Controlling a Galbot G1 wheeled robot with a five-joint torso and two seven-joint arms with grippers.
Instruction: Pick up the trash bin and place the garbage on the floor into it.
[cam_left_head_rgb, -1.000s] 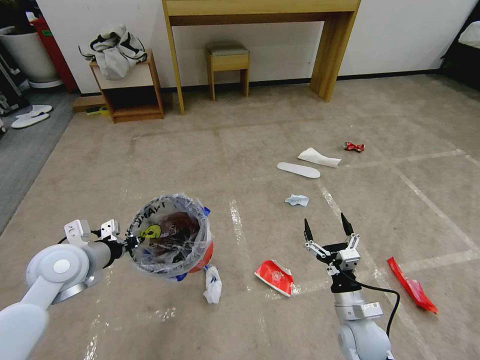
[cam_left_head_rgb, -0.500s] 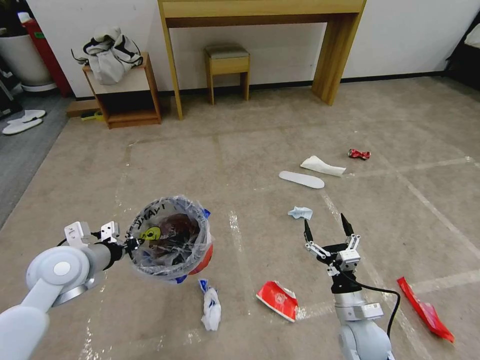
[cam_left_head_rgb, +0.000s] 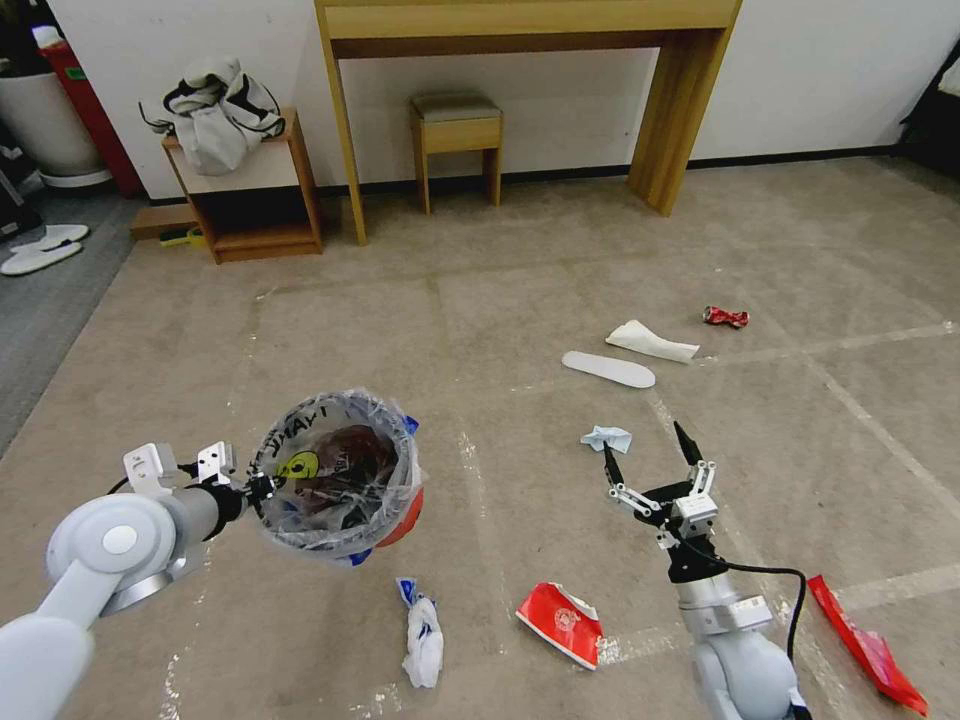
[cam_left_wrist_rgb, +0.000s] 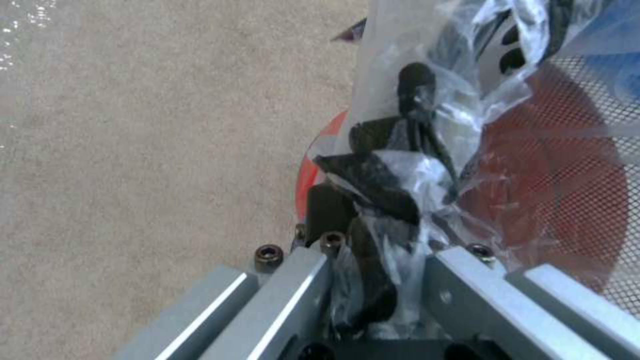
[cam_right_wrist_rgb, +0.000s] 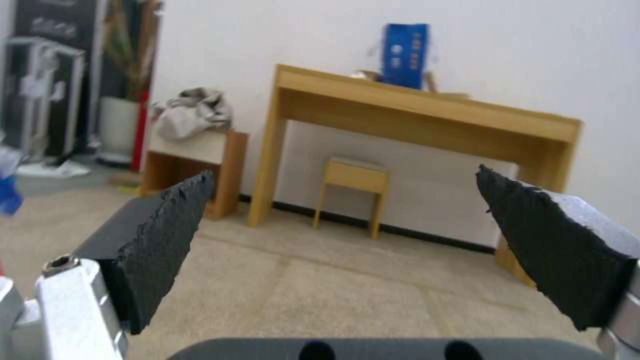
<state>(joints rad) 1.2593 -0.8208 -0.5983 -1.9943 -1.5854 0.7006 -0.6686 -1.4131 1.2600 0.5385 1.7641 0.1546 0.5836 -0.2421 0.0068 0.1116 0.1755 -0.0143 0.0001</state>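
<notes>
We see left claw (cam_left_head_rgb: 262, 489) clamped on trash bin (cam_left_head_rgb: 340, 475) rim, lower left, bin lifted off floor (cam_left_head_rgb: 520, 290) (bag print unreadable). Right claw (cam_left_head_rgb: 648, 460) spread apart, lower right, above bare carpet.

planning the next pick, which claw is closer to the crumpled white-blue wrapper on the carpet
Right. The right claw, open and empty, hovers just this side of the white-blue wrapper. The left claw is farther from it, at the lower left, clamped on the trash bin rim.

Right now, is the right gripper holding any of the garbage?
No. The right gripper is open and empty, raised above the floor, with the red-and-white carton lying loose on the carpet nearby.
</notes>
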